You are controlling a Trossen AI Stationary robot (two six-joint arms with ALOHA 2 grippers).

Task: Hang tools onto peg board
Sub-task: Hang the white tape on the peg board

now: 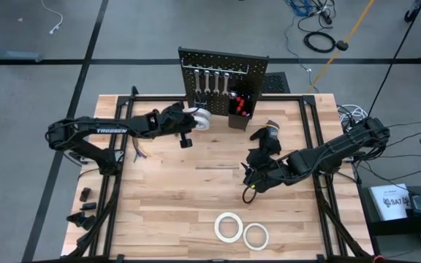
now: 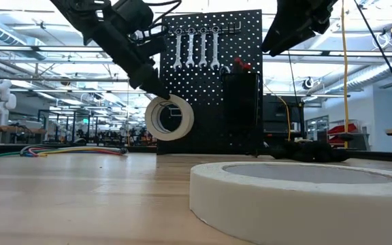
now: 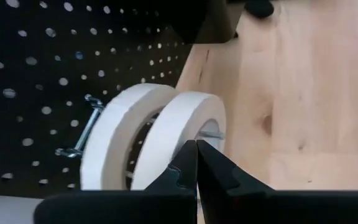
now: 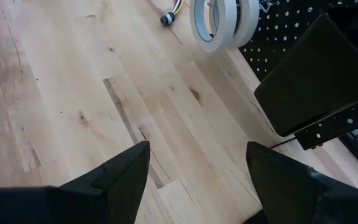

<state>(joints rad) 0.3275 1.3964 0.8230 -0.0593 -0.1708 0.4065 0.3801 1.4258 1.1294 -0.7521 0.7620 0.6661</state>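
The black peg board stands upright at the table's far edge. Silver wrenches hang on its hooks, and red-handled tools stick out of its box bin. Two white tape rolls hang side by side on a metal hook low on the board's left part. My left gripper is shut, its tips at the outer roll's rim, just above it in the low view. Two more tape rolls lie flat near the front edge. My right gripper hangs open above bare wood at mid-table. My left gripper's shut fingertips stand against the outer tape roll's rim, coming slanting down from the table's left. I cannot tell whether they touch the roll. Nothing lies between the fingers.
A black glove lies right of the bin, close to my right arm. A bundle of coloured wires lies at the table's left. Small black parts sit off the left edge. Bare wood lies between the arms.
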